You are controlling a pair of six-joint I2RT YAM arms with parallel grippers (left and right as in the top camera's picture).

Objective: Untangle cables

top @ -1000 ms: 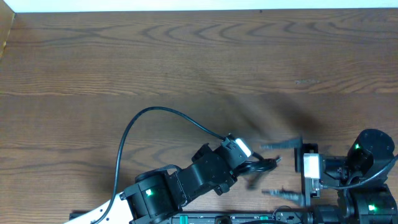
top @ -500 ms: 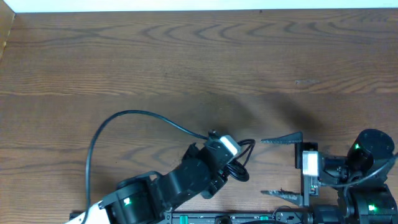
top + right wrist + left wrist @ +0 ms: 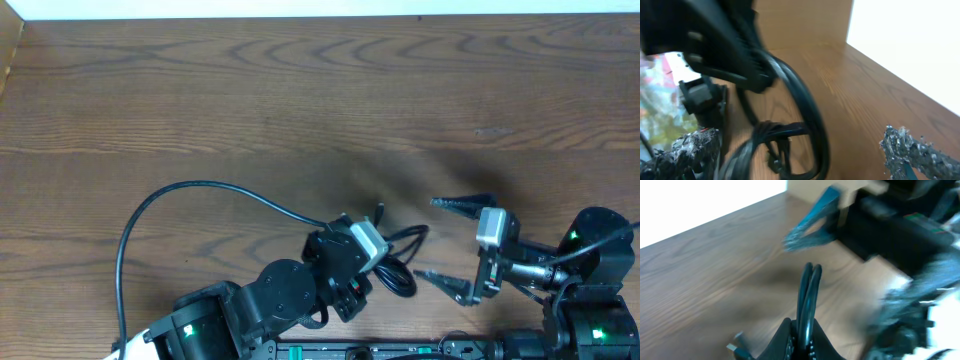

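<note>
The cables (image 3: 398, 258) are a bundle of thin black loops low in the overhead view, just right of my left wrist. My left gripper (image 3: 806, 339) is shut, its two fingers together; a small plug end (image 3: 738, 347) shows at its left. My right gripper (image 3: 447, 243) is open, its fingers spread wide just right of the bundle. In the right wrist view the cables (image 3: 790, 125) fill the space between its fingers (image 3: 805, 160), blurred. I cannot tell how many cords are in the bundle.
A thick black arm wire (image 3: 190, 200) arcs across the wooden table (image 3: 300, 90) from the left arm. A pale wall edge (image 3: 300, 8) runs along the far side. The arm bases sit at the near edge.
My left gripper has risen with the cables. My right gripper has moved toward the far side, its fingers still spread.
</note>
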